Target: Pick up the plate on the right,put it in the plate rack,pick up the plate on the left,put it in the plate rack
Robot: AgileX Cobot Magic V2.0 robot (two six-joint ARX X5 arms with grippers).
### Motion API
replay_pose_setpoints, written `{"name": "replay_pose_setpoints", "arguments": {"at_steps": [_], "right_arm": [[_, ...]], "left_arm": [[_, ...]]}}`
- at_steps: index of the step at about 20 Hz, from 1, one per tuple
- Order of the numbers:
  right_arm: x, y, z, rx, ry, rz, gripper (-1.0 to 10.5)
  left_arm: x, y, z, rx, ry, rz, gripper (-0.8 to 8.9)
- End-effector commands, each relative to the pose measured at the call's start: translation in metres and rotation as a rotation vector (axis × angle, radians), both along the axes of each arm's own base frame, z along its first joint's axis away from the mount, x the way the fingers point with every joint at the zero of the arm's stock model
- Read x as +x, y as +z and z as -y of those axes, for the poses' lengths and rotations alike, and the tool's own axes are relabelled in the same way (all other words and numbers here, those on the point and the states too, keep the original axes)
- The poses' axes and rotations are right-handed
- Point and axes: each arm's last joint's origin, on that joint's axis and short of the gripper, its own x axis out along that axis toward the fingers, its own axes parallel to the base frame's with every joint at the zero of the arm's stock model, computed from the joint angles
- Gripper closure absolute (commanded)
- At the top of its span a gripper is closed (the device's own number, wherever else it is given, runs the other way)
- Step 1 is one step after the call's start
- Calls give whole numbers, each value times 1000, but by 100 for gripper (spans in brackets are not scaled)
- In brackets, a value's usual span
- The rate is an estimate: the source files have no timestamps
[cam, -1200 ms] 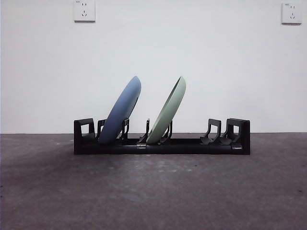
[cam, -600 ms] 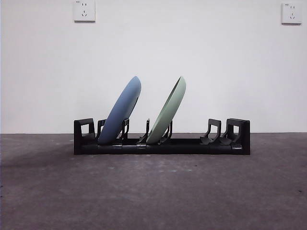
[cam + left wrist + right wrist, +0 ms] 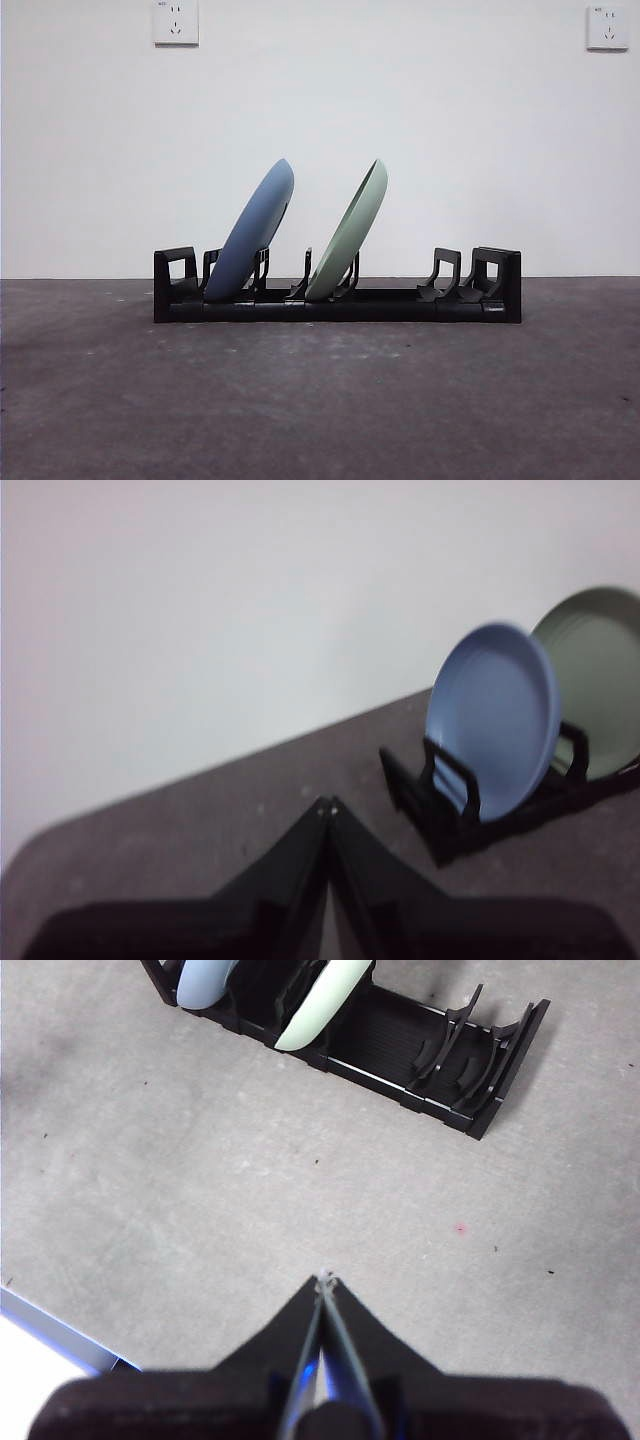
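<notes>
- Round blue plate (image 3: 252, 232) and pale green plate (image 3: 348, 232) lean in the long black plastic plate rack (image 3: 337, 302), well beyond both grippers.
- Left gripper (image 3: 327, 805) and right gripper (image 3: 324, 1280) are pinched closed, empty.
- Risk looks slight: jolting the table could tip those leaning plates.

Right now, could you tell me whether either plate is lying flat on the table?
No, the blue plate and the green plate both stand tilted in the plate rack.

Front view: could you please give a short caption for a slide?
Blue plate and green plate lean in the black plate rack.
</notes>
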Motion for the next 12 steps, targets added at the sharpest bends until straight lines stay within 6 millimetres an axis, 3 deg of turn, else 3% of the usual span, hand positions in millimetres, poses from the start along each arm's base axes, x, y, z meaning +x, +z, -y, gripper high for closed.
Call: {"name": "replay_pose_setpoints", "arguments": {"at_steps": [1, 8, 12], "right_arm": [[1, 0, -1, 1, -2, 0, 944], [1, 0, -1, 1, -2, 0, 944], [1, 0, -1, 2, -2, 0, 944]], "left_arm": [[0, -22, -2, -64, 46, -13, 817], [-1, -59, -4, -133, 147, -50, 817], [1, -81, -4, -218, 157, -177, 817]]}}
